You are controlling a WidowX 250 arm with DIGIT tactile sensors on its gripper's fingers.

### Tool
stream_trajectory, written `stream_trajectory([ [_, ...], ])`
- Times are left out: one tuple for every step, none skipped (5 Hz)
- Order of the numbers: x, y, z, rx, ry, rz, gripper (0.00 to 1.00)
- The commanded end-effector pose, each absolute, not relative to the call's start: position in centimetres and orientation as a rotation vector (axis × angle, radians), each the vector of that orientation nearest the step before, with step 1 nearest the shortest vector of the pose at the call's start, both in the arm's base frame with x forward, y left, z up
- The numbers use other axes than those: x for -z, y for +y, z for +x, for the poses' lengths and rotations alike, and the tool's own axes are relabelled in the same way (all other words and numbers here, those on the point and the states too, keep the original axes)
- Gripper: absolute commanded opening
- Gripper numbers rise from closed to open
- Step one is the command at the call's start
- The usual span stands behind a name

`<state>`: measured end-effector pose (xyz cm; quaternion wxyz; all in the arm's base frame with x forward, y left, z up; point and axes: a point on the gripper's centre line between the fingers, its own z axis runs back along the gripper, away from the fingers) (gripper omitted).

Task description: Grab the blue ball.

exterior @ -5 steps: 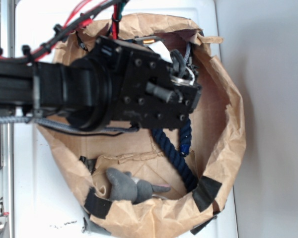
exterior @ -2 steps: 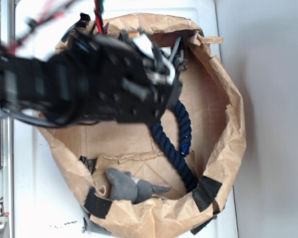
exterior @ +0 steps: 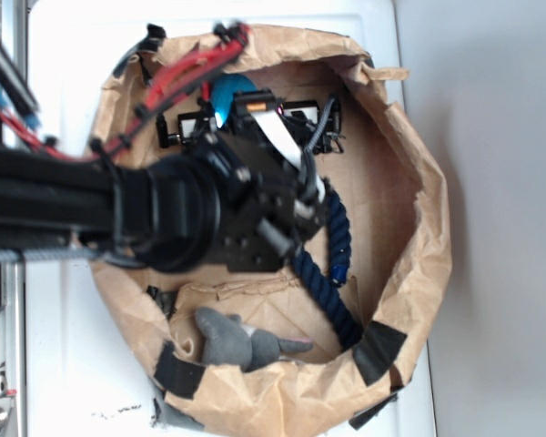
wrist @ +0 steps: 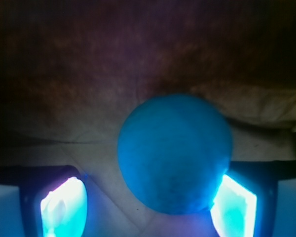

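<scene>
Since the earlier exterior frames I am seeing the arm swung away from the far wall of the paper bag (exterior: 419, 191), and a patch of the blue ball (exterior: 229, 98) is coming into sight just past the wrist.

Taking the blue ball (wrist: 175, 153) as the landmark: in the wrist view it is sitting between the two fingertips, filling most of the gap. The fingertip (wrist: 234, 205) on the view's right is touching or all but touching its lower edge; the other fingertip (wrist: 64, 207) is standing clearly apart from it. I am therefore reading the gripper (wrist: 148, 207) as spread open and straddling the ball, not yet pressing it from both sides. Behind the ball the brown bag floor is running up into shadow.

In the exterior view the gripper (exterior: 250, 118) is reaching to the ball, the rope is lying on the near side of the arm, and the grey plush mouse (exterior: 241, 341) is resting well apart from the ball, against the opposite bag wall.

My judgement: the jaws are being held wide to bracket the ball, which is sitting off-centre, so closing may nudge it sideways before it seats.
</scene>
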<state>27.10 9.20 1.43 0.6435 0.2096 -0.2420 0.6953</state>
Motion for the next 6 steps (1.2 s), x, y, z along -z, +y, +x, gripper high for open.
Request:
stream_trajectory([
  [-2.3, 9.1, 27.0, -1.599, -0.592, 0.393, 0.00],
  [-2.8, 8.8, 27.3, -1.590, -0.589, 0.367, 0.00],
  [-3.3, 8.8, 27.5, -1.579, -0.582, 0.344, 0.00],
  [-4.3, 8.6, 27.6, -1.556, -0.561, 0.300, 0.00],
  [-5.8, 8.4, 27.7, -1.515, -0.535, 0.237, 0.00],
  [-6.3, 8.4, 27.4, -1.487, -0.537, 0.199, 0.00],
])
